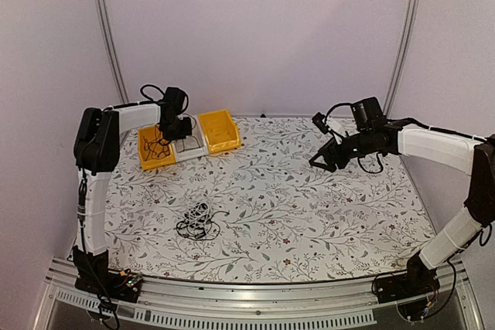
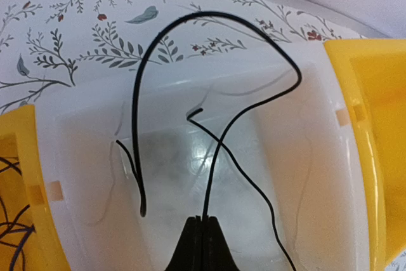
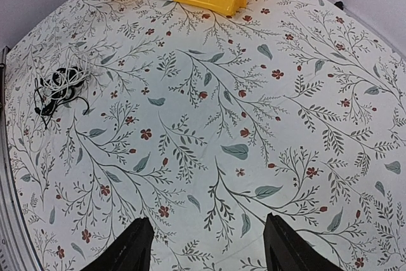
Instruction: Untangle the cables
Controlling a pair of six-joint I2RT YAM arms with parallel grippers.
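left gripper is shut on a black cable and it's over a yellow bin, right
Not quite. The left gripper is shut on a black cable, but it is over the white bin, not a yellow one. The left wrist view shows this.

yellow bin (image 1: 219, 130), white bin (image 2: 82, 112), floral table (image 3: 254, 125), black cable (image 2: 134, 125).

Left gripper (image 2: 203, 220) jaws together (right gripper (image 3: 208, 236) jaws apart)

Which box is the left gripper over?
The white box in the middle, between the two yellow boxes; the left gripper holds a black cable over it.
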